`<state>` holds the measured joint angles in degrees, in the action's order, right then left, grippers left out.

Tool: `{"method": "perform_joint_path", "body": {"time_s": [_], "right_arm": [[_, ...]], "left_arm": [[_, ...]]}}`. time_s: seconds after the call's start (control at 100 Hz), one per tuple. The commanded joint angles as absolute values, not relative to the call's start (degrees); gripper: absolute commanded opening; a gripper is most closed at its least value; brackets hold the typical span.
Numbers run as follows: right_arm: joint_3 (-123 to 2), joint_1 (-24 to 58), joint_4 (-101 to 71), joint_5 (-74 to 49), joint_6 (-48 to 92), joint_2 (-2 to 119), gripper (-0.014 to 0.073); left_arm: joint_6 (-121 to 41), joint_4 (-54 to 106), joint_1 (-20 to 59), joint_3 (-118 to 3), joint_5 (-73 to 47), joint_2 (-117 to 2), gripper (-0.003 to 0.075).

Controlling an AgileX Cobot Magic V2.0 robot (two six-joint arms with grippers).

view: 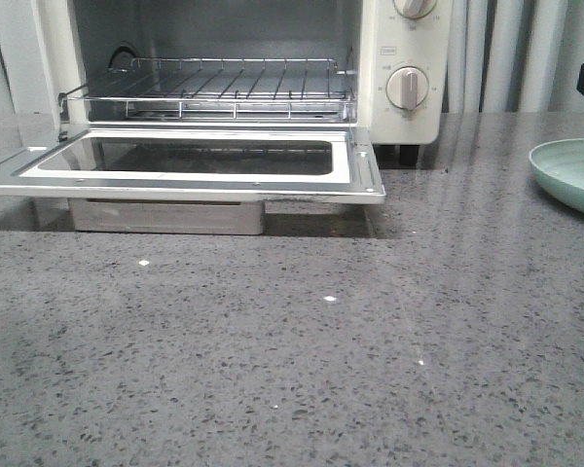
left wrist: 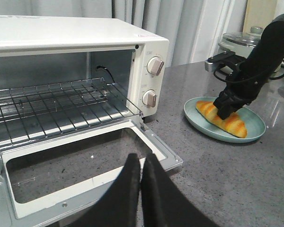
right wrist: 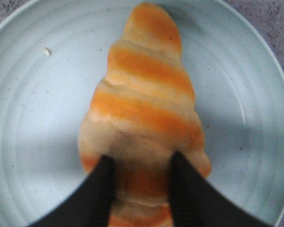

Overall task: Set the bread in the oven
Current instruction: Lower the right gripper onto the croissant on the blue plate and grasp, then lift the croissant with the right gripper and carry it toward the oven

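Note:
The bread (right wrist: 146, 94), a glossy orange-and-cream striped croissant, lies on a pale green plate (right wrist: 33, 118). My right gripper (right wrist: 142, 161) has come down on it from above and is shut on its middle, the black fingers pressed into both sides; the left wrist view shows this gripper (left wrist: 226, 111) on the bread (left wrist: 234, 125). The cream-white oven (view: 375, 58) stands at the back left. Its glass door (view: 190, 180) is dropped flat and its wire rack (view: 214, 92) is bare. My left gripper (left wrist: 142, 158) is shut on nothing back in front of the oven.
The plate (view: 565, 170) sits on the grey speckled counter to the right of the oven, partly cut off by the front view's edge. A pot with a glass lid (left wrist: 236, 40) stands behind the plate. Curtains hang behind the counter.

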<state>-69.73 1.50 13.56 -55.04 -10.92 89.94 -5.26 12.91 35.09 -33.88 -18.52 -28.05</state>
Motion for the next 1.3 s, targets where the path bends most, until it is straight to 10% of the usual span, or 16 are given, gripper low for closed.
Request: {"method": "perform_joint_path", "body": {"time_s": [0.0, 0.52, 1.29], "right_arm": [[-71.37, 1.50, 15.09, -55.45, -10.66, 88.56, -0.0066], [-75.47, 7.97, 14.98, -63.42, -10.76, 77.68, -0.0071], [-80.69, 44.47, 11.50, -58.45, -1.38, 73.08, -0.0071]], "left_arm": [[-5.00, 11.68, 35.57, -35.57, -15.02, -28.27, -0.0022], [-3.88, 7.16, 26.30, -48.31, -24.70, -26.04, -0.0022], [-3.88, 8.79, 16.12, -48.33, -27.09, -23.51, -0.0022]]}}
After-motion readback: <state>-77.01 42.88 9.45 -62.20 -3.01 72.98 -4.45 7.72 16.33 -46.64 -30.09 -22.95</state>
